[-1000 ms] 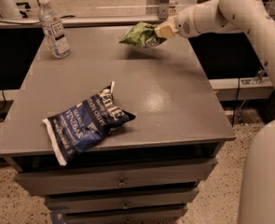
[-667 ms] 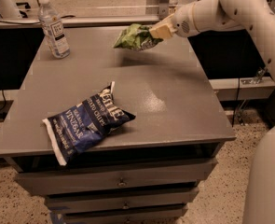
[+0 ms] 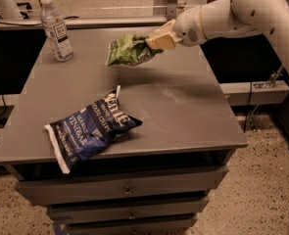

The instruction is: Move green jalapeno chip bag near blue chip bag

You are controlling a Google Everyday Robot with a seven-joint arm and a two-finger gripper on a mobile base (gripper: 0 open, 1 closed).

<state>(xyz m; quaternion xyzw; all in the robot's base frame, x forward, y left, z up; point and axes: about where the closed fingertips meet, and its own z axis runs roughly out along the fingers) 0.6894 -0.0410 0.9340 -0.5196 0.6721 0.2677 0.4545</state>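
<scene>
The green jalapeno chip bag (image 3: 127,50) is a small light-green wrinkly foil bag, held in the air above the far middle of the grey table (image 3: 183,106). My gripper (image 3: 153,41) is shut on its right end, with the white arm reaching in from the upper right. The blue chip bag (image 3: 89,127) is a larger dark navy bag with white lettering. It lies flat at the table's front left, with one white end seam over the front edge. The green bag is well behind it and to the right.
A clear water bottle (image 3: 55,28) stands upright at the table's far left corner. The table has drawers below its front edge. A pale metal rail runs along behind the table, and speckled floor lies to the right.
My gripper has carried the green bag leftward and a little toward the front, closer to the blue bag. The blue bag and the bottle have not moved.
</scene>
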